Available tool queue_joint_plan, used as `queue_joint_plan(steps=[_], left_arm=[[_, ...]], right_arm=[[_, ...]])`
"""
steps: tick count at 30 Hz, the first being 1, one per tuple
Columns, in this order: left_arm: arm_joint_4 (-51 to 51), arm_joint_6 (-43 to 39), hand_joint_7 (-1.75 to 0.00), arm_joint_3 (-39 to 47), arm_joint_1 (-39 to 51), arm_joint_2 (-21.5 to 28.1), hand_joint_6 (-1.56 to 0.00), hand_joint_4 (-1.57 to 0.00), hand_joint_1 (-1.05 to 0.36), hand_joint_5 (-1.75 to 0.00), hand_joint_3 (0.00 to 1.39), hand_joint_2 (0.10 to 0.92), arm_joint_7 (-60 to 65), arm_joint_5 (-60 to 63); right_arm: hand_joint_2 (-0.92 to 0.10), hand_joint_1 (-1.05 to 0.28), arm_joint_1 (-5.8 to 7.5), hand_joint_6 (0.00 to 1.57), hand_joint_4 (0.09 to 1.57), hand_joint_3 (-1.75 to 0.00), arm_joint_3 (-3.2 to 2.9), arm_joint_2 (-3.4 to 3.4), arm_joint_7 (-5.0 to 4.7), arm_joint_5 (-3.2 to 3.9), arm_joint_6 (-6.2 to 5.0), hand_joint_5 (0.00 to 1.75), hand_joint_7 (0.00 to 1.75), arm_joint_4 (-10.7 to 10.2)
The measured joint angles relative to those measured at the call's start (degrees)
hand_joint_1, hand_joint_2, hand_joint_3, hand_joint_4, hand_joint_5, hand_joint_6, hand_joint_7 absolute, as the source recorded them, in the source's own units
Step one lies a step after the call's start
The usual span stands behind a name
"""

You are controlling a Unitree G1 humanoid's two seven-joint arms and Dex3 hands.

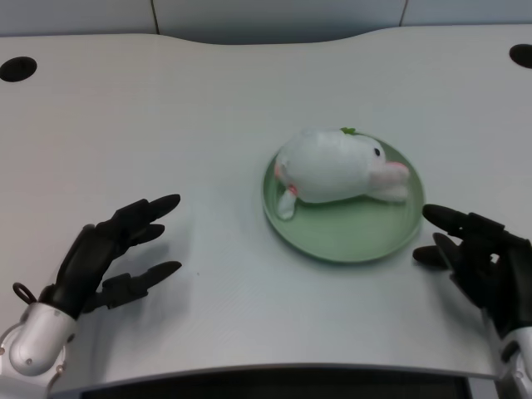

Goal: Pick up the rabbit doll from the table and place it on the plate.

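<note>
Soft, even overhead light, faint shadows, mild overall blur, slight edge distortion.

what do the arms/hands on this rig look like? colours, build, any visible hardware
Both hands are matte black with slim, segmented fingers ending in rounded tips: left hand, right hand. The left forearm is a smooth silver-white shell with a small dark hole in its side, and a thin black loop sticks out at the wrist. Only a sliver of the right forearm shows, also silver. No sleeves or markings visible.
</note>
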Motion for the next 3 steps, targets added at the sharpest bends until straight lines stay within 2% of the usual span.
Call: queue_joint_plan(steps=[3], left_arm=[[0.0,0.0,-0.01,0.0,0.0,0.1,-0.45,-0.37,-0.28,-0.5,0.25,0.921,0.0,0.1]], right_arm=[[-0.92,-0.4,0.01,1.0,0.81,-0.18,-0.06,0.01,0.21,0.21,-0.01,0.78,0.02,0.0]])
